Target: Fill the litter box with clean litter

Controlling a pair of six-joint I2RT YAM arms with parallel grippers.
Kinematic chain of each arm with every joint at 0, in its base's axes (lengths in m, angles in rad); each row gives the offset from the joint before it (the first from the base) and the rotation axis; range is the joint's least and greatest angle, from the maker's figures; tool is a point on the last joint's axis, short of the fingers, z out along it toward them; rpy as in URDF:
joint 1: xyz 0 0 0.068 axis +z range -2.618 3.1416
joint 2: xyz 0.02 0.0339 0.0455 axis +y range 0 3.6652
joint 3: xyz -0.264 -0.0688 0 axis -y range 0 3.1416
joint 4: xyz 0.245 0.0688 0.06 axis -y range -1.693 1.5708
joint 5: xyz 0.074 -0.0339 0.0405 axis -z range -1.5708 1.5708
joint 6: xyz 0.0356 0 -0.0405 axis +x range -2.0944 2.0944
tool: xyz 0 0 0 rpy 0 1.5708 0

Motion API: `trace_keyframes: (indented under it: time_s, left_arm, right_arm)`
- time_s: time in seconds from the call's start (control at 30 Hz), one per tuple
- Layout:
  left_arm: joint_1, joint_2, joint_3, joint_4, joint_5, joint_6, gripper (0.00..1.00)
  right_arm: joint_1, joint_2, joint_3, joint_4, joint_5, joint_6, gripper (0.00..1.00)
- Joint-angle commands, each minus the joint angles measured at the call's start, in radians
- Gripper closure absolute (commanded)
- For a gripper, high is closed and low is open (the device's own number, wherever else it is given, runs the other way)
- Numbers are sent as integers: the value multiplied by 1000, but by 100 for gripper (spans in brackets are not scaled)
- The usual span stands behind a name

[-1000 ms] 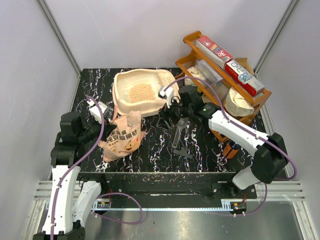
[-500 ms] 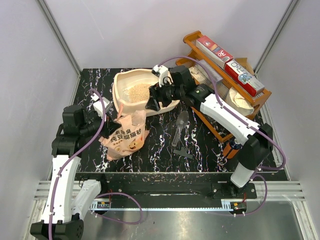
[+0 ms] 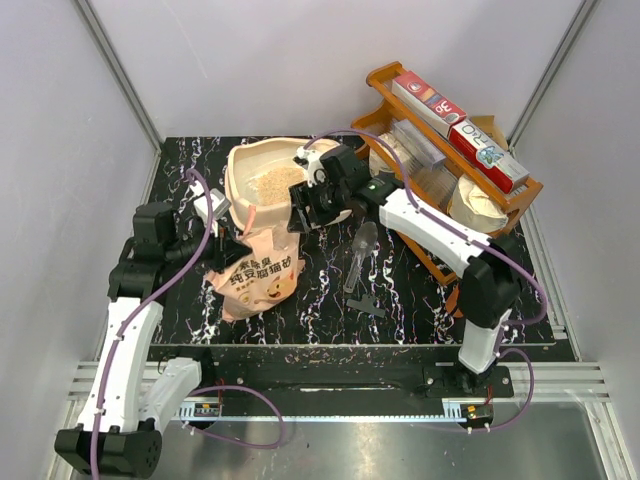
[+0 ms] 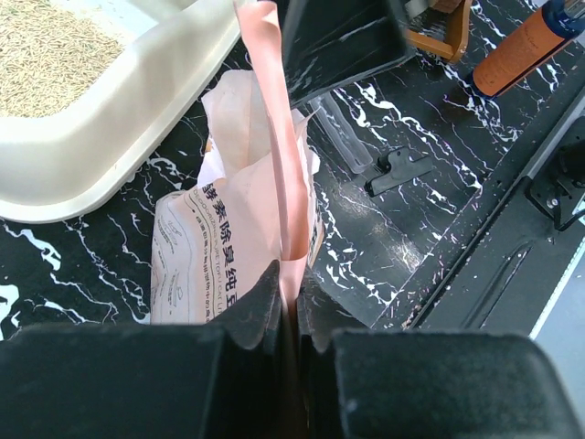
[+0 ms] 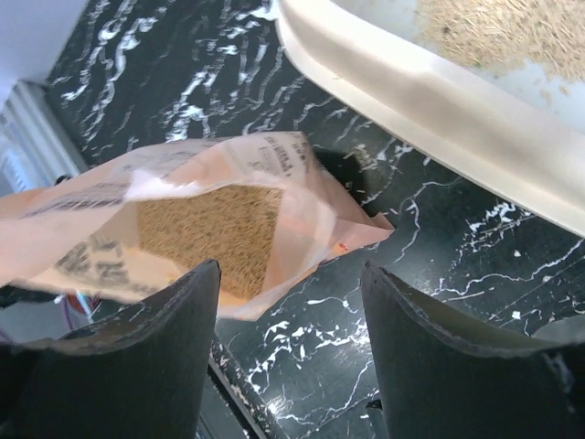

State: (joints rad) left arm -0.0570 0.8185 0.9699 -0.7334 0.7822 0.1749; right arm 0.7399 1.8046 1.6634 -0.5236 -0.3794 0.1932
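Observation:
The cream-beige litter box [image 3: 243,205] stands at the back left with a pile of pale tan clean litter [image 3: 275,181] inside; both show in the left wrist view [image 4: 101,137] [image 4: 46,50] and in the right wrist view [image 5: 439,91] [image 5: 512,27]. My left gripper [image 3: 228,247] is shut on an edge of the pink-orange litter bag [image 3: 262,272], which stands open on the table [image 4: 279,183]. My right gripper [image 3: 305,212] is open and empty, above the bag's open mouth [image 5: 210,233], where tan granules show inside.
A brown wooden rack [image 3: 455,150] with boxes stands at the back right. A clear scoop with a black clip [image 3: 358,262] lies on the black marbled table [image 3: 420,310]. An orange-brown bottle [image 4: 521,50] stands near the rack.
My right gripper has swung left from beside the box's right end to over the bag's mouth. My left gripper has moved right and drawn the bag along.

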Motion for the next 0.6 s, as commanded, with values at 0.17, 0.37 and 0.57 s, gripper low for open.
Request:
trace_keyframes:
  time_s: [0.17, 0.37, 0.57]
  left_arm:
    - [-40, 18, 110, 216, 129, -5, 100]
    - [-56, 70, 184, 56, 120, 194, 100]
    - [-56, 71, 213, -15, 39, 323, 100]
  right_arm:
    - [19, 70, 50, -7, 77, 25, 67]
    - [18, -53, -27, 26, -45, -78, 100]
    - [12, -175, -109, 43, -202, -175, 100]
